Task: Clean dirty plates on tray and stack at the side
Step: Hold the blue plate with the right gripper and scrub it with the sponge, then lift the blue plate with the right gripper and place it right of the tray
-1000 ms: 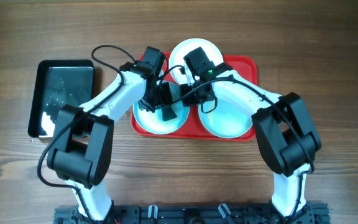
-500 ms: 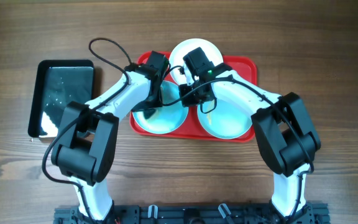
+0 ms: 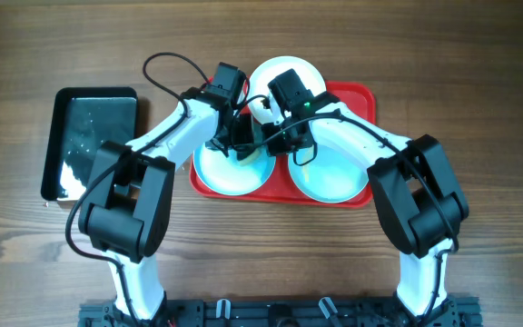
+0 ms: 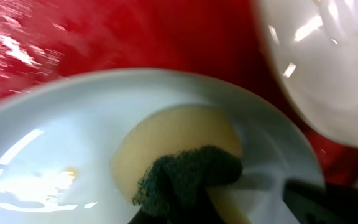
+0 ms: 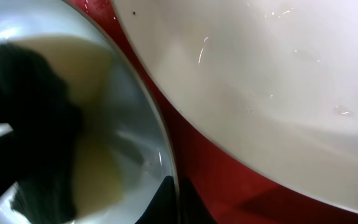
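The red tray point(image 3: 360, 95) holds three plates: a white one point(image 3: 284, 73) at the back and two turquoise ones, left point(image 3: 230, 179) and right point(image 3: 332, 179). My left gripper point(image 3: 236, 143) is shut on a yellow sponge with a dark green side point(image 4: 188, 175) and presses it on the left turquoise plate point(image 4: 55, 149). My right gripper point(image 3: 278, 143) is shut on that plate's rim point(image 5: 157, 134), one finger on each side point(image 5: 174, 202). The white plate point(image 5: 260, 74) lies just beyond, with red tray point(image 5: 229, 180) between.
A glossy black rectangular tray point(image 3: 60, 113) with white specks lies on the wooden table left of the red tray. Both arms reach in over the red tray from left and right, with cables looping above the left arm.
My left gripper has moved the sponge about on the left turquoise plate, first left, then back toward the right. The right arm has not moved.
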You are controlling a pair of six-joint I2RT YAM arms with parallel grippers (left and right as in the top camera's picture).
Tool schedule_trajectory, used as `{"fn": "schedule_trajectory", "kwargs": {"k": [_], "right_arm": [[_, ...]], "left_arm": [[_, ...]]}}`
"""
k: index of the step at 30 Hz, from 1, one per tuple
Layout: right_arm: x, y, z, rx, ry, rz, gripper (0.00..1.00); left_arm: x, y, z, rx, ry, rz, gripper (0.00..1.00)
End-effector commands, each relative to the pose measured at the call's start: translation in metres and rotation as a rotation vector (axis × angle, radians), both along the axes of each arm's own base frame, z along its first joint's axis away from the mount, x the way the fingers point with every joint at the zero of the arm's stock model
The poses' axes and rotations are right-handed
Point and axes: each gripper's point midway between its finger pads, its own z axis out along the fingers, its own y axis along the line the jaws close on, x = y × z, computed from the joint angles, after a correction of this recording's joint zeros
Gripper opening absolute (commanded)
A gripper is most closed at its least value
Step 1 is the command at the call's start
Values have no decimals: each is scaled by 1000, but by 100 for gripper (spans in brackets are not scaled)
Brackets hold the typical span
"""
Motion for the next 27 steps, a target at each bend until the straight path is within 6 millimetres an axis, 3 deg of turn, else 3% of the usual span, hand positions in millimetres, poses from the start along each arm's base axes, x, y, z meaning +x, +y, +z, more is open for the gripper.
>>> {"fn": "schedule_trajectory", "kwargs": {"k": [1, 4, 6, 7, 10, 14, 16, 17, 18, 19, 20, 22, 23, 25, 26, 27], "right_arm": [[-4, 0, -9, -9, 27, 2, 4], [-3, 0, -9, -8, 24, 2, 5], [-3, 0, -9, -8, 26, 2, 5], [-3, 0, -9, -8, 26, 2, 5], [-2, 1, -9, -5, 22, 0, 5], [-2, 1, -9, -5, 23, 0, 5], [-3, 0, -9, -6, 24, 0, 5], [-2, 1, -9, -6, 23, 1, 5], [-2, 1, -9, -6, 22, 2, 5], [-2, 1, -9, -6, 22, 2, 5], [-2, 1, -9, -5, 23, 1, 4], [-3, 1, -8, -1, 24, 2, 4], [-3, 3, -7, 9, 28, 5, 4], [-1, 5, -1, 20, 15, 7, 4], [1, 6, 5, 27, 2, 8, 4], [2, 7, 13, 35, -19, 21, 4]], "left_arm": [[9, 87, -18, 324, -10, 116, 4], [-8, 119, -16, 432, 65, 144, 4], [-22, 119, -9, 435, 110, 128, 4], [-26, 114, -4, 408, 121, 121, 4], [-38, 51, 10, 46, 172, -17, 4], [-50, 42, -15, 5, 173, -43, 4], [-51, 78, -27, 202, 150, 16, 4], [-44, 118, -22, 420, 102, 128, 4], [-37, 152, -10, 610, 35, 226, 4], [-32, 165, 1, 692, -7, 249, 4], [-24, 158, 9, 647, -33, 292, 4], [-9, 125, 23, 437, -59, 307, 4], [5, 96, 43, 236, -108, 294, 4], [24, 56, 87, -35, -223, 179, 4], [32, 50, 123, -151, -310, 157, 4], [36, 63, 147, -163, -374, 187, 4]]}}
